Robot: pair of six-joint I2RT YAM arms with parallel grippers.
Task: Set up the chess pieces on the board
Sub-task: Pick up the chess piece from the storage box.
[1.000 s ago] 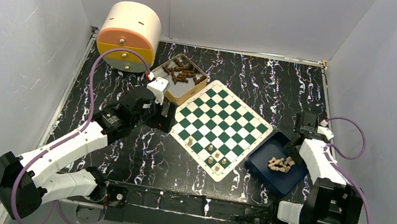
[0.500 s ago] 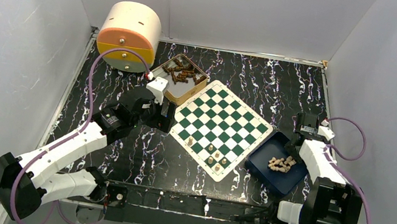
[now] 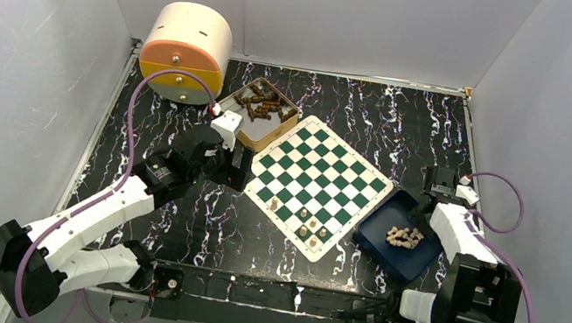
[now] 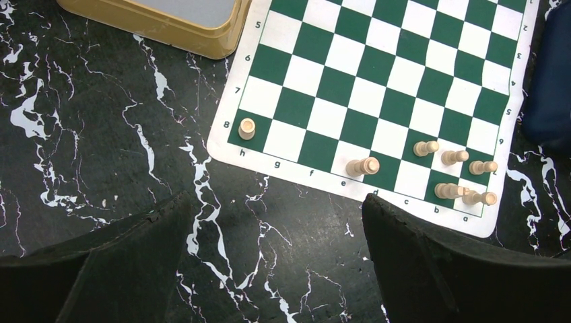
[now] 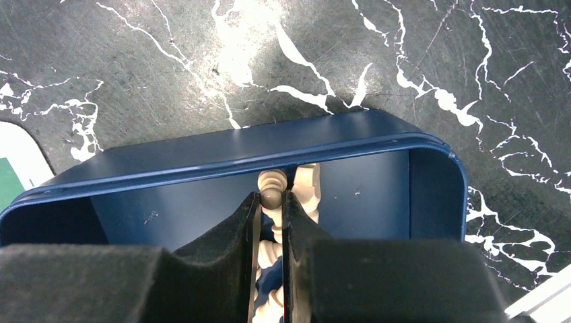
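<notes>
**Right claw closed on a piece in the tray**

The right claw (image 5: 271, 203) was seen lowered into the blue tray (image 5: 202, 160), with its pads drawn in until only a narrow slit was left between them. A tan piece (image 5: 271, 182) was pinched in that slit, and its rounded head was shown just past the fingertips. A heap (image 3: 404, 235) of loose tan figures was left in the same tray.

The left claw (image 4: 276, 205) was held wide open and empty above the dark marbled surface (image 4: 101, 134), just off one edge of the board (image 4: 377, 74). Nothing was touched by its pads.

Seven pieces (image 4: 455, 157) were stood on the board. One was placed alone on the corner square by the letter h, one further along that edge row, and five were clustered at the opposite corner. A tan box (image 4: 168, 27) was set just beside the board's adjoining edge.
</notes>
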